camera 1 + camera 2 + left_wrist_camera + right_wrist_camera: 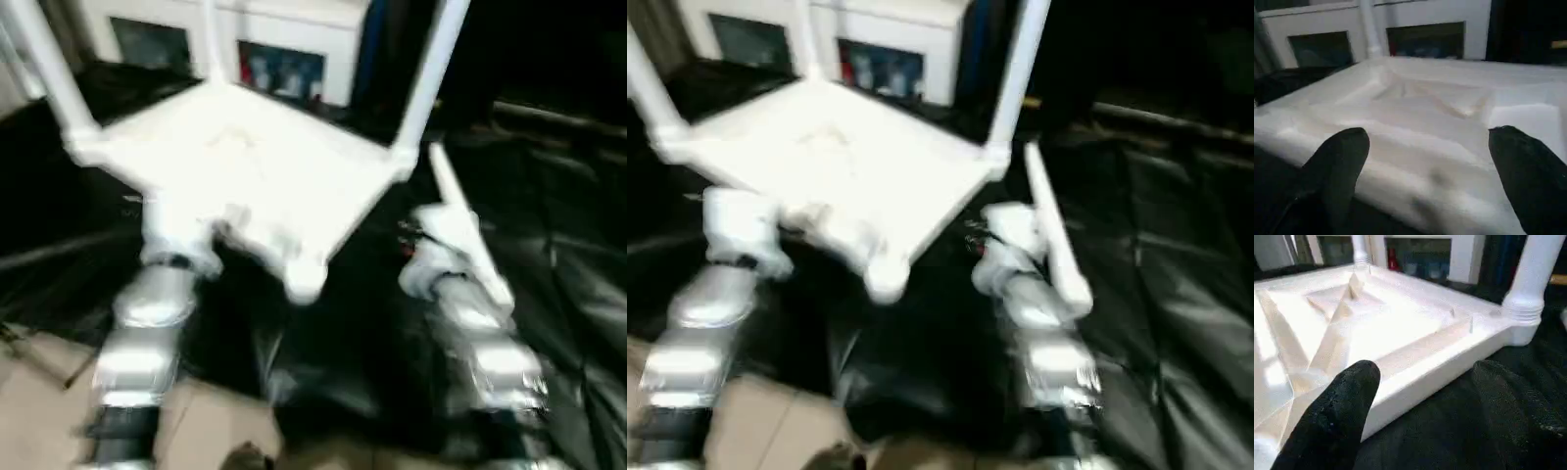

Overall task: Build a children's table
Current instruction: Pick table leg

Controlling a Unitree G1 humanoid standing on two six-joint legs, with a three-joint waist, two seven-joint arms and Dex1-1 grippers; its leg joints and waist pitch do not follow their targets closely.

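The white square tabletop (255, 166) lies upside down on the black sheet, ribbed underside up. Three white legs stand in its corner sockets: the left leg (49, 69), the back leg (211, 39) and the right leg (431, 69). The near corner socket (304, 279) holds no leg. A fourth white leg (470, 225) lies loose beside my right forearm. My left gripper (1425, 142) is open at the tabletop's near left edge, with the rim between its black fingers (1337, 166). My right gripper (1422, 372) is open at the near right edge, close to the right leg's socket (1523, 313).
A black sheet (549, 255) covers the work surface and folds off to the right. A white cabinet (284, 39) with dark openings stands behind the table. Tan floor (39, 411) shows at the lower left.
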